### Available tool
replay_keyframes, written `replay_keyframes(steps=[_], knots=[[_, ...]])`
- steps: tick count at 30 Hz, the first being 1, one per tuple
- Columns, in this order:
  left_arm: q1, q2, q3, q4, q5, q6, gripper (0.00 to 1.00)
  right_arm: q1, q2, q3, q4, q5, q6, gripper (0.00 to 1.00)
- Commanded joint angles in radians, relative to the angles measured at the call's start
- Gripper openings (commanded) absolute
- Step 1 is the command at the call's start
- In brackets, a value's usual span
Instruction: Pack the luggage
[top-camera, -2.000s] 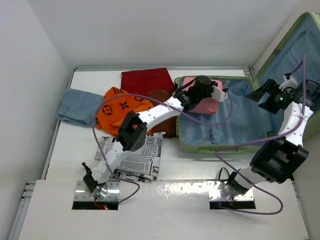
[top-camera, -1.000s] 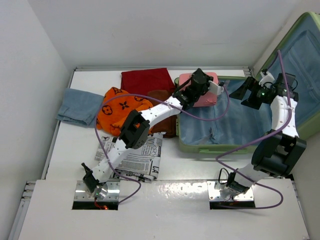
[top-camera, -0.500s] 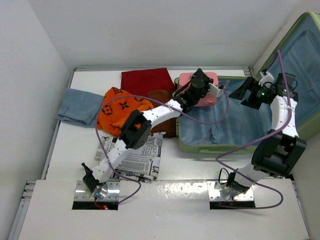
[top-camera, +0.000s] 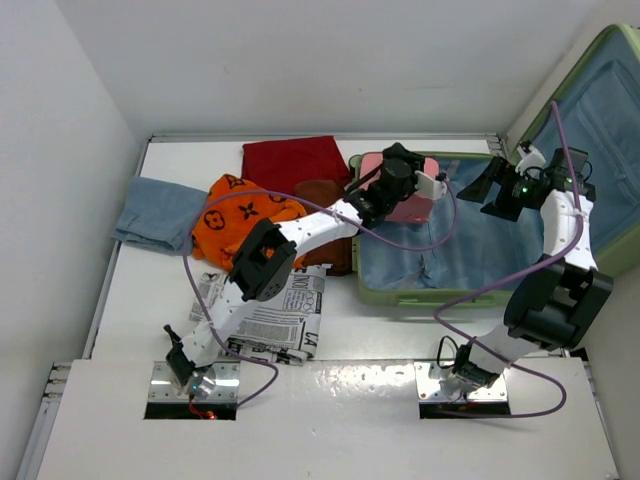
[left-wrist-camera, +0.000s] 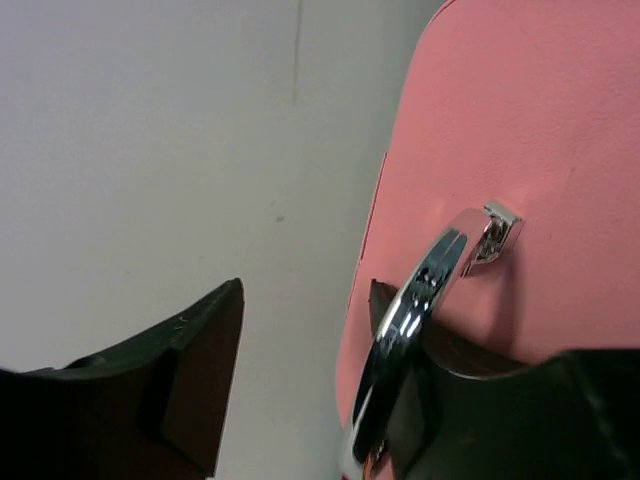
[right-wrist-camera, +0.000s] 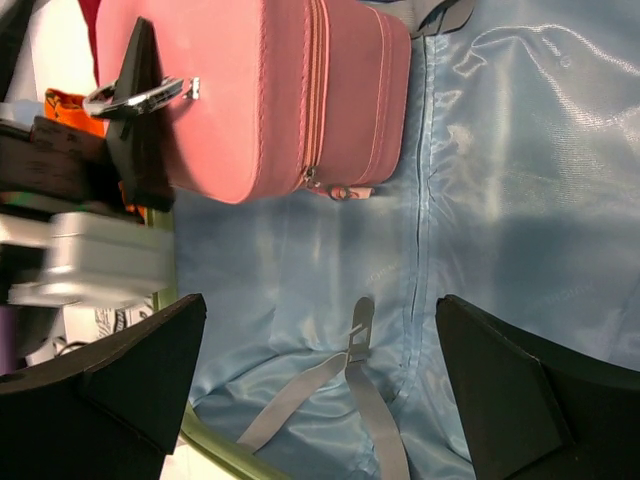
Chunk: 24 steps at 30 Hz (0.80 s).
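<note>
Desk (top-camera: 380, 335), luggage (top-camera: 420, 296) as reference; noted left to right.

- Luggage: lies open on the right part of the desk, lined base up, lid raised on its right side.
- Left of the luggage, still on the desk: blue cloth (top-camera: 160, 212) farthest out, then orange cloth (top-camera: 240, 215), with the newspaper (top-camera: 275, 320) nearer the arm bases. The red cloth (top-camera: 295, 160) lies just beside the luggage's far-left corner.
- Inside the luggage, far-left corner: pink case (right-wrist-camera: 250, 90), resting on the lining, zip side facing the middle of the base.
- Left gripper (left-wrist-camera: 305, 300): over the pink case, at its metal handle (left-wrist-camera: 425, 275). Jaws stand apart. The handle lies against one finger only and the other finger is clear of it, so nothing is pinched.
- Right gripper (right-wrist-camera: 320, 305): over the middle of the luggage base, to the right of the pink case. Jaws spread wide, empty, only lining and straps below it.

Judgement: the pink case looks placed. The unpacked items all lie left of the luggage, so the left arm is the nearer one for the next pick, and the right arm would have to cross the whole base. The left gripper needs to clear the handle before swinging left, or the handle may catch on the finger and drag the case.
</note>
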<state>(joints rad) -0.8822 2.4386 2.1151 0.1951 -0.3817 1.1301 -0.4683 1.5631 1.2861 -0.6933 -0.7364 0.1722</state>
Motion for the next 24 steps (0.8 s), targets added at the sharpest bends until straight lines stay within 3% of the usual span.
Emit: replay_keyframes(steps=[1, 4, 8, 17, 24], knots=[[-0.02, -0.067, -0.026, -0.124, 0.039, -0.145, 0.59, -0.006, 0.008, 0.044, -0.008, -0.009, -0.017, 0.97], [-0.02, -0.076, -0.026, -0.186, 0.089, -0.2, 0.77, -0.007, 0.015, 0.044, 0.0, -0.011, -0.01, 0.97], [-0.029, -0.101, -0.035, -0.249, 0.13, -0.248, 0.92, -0.007, 0.015, 0.044, 0.003, -0.015, 0.001, 0.97], [-0.029, -0.194, -0.069, -0.422, 0.271, -0.38, 0.93, -0.006, 0.006, 0.048, 0.003, -0.018, 0.001, 0.97], [0.014, -0.297, -0.081, -0.511, 0.513, -0.486, 0.87, 0.002, 0.003, 0.055, 0.012, -0.021, 0.004, 0.97]])
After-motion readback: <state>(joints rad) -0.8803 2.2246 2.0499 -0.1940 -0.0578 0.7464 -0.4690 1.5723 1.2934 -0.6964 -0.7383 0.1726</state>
